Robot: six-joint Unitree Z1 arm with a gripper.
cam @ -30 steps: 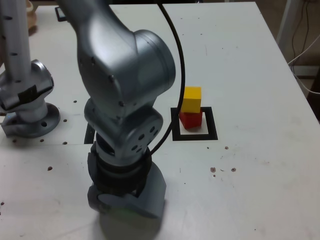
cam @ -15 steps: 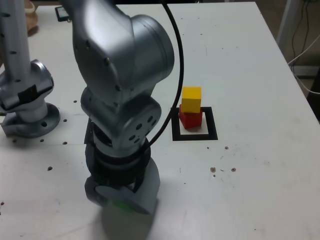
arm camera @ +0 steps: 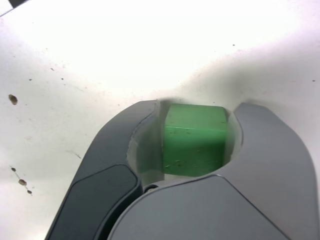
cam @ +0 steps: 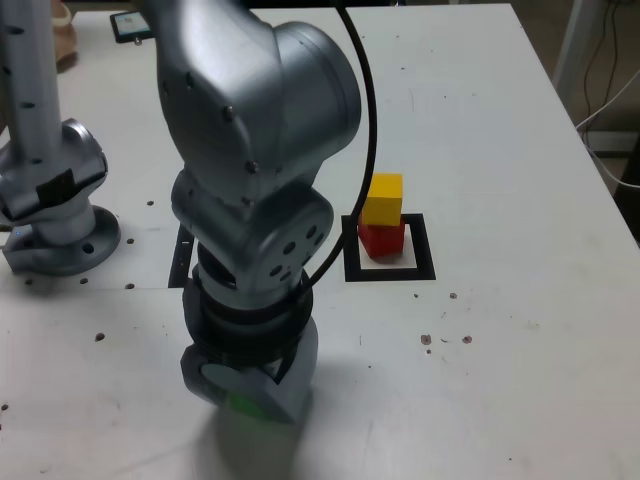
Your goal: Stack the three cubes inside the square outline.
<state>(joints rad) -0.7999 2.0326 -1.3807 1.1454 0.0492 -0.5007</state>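
Note:
The green cube [arm camera: 194, 140] sits between my gripper's [arm camera: 200, 107] two dark jaws, which close against its two sides. In the exterior view only a sliver of the green cube [cam: 240, 404] shows under the gripper [cam: 245, 395], low over the table near the front edge. It is well to the exterior view's left of the square outline [cam: 390, 272]. Inside that outline the yellow cube [cam: 384, 199] rests on the red cube [cam: 381, 240], at the back of the frame. I cannot tell whether the green cube touches the table.
A silver post with a round base [cam: 55, 200] stands at the exterior view's left. A narrow black strip [cam: 183, 255] lies beside the arm. A black cable [cam: 365, 150] arcs past the stack. Small dark specks [cam: 445, 340] dot the white table.
The jaws have closed in on the green cube. The wrist has turned and shifted slightly to the exterior view's right. The yellow-on-red stack has not moved.

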